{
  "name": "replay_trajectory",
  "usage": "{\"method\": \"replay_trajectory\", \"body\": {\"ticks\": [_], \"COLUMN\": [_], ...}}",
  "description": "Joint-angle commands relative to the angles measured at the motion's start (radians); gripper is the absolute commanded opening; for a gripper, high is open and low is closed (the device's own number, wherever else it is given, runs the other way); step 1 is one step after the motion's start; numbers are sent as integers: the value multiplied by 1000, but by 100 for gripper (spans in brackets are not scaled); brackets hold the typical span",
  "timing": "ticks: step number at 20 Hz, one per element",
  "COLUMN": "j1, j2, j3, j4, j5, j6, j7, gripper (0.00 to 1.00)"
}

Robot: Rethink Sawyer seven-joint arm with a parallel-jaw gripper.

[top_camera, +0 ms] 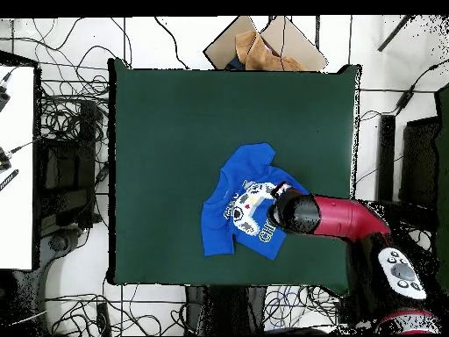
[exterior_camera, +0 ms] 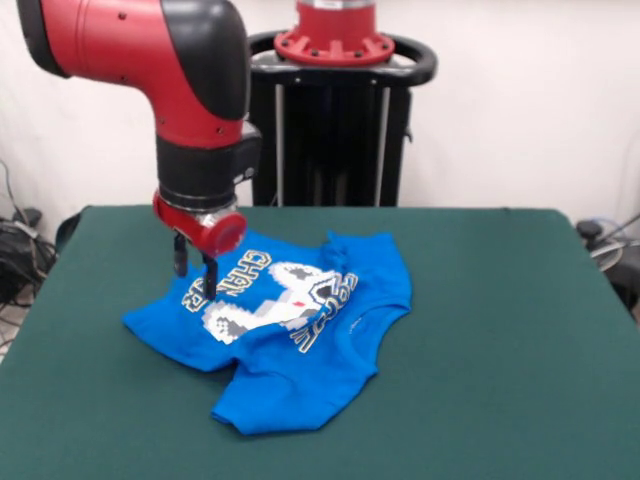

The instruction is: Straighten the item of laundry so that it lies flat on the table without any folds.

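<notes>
The item of laundry [exterior_camera: 300, 345] is a bright blue T-shirt lying rumpled on the green table [exterior_camera: 490, 330], print side up, with folds along its far edge and one sleeve tucked toward the front. My gripper [exterior_camera: 195, 285] points straight down over the shirt's left part, by the yellow lettering. Its two fingers [exterior_camera: 210, 280] stand apart, tips at or just above the cloth. From overhead the shirt [top_camera: 235, 211] lies right of the table's [top_camera: 175, 123] middle, and the arm's wrist [top_camera: 294, 212] covers its right edge and hides the gripper.
The black pedestal [exterior_camera: 330, 130] stands behind the table. A cardboard box [top_camera: 263, 44] sits beyond the table's top edge in the overhead view. Cables litter the floor around it, and a white desk [top_camera: 17, 167] is at the left.
</notes>
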Motion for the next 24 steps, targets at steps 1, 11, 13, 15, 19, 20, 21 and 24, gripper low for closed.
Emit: {"method": "replay_trajectory", "body": {"ticks": [1, 11, 13, 15, 19, 20, 21, 24], "j1": [75, 194, 192, 211, 191, 193, 195, 218], "j2": [105, 200, 223, 261, 307, 307, 307, 310], "j3": [51, -24, -35, -70, -81, -83, -86, -102], "j4": [-122, -183, -181, -184, -173, -172, -170, -161], "j5": [46, 86, 81, 67, 56, 63, 70, 87], "j6": [44, -4, -45, -101, -171, -168, -164, -164], "j7": [38, 144, 143, 164, 146, 146, 146, 161], "gripper": [100, 100, 100, 100, 100, 100, 100, 100]}}
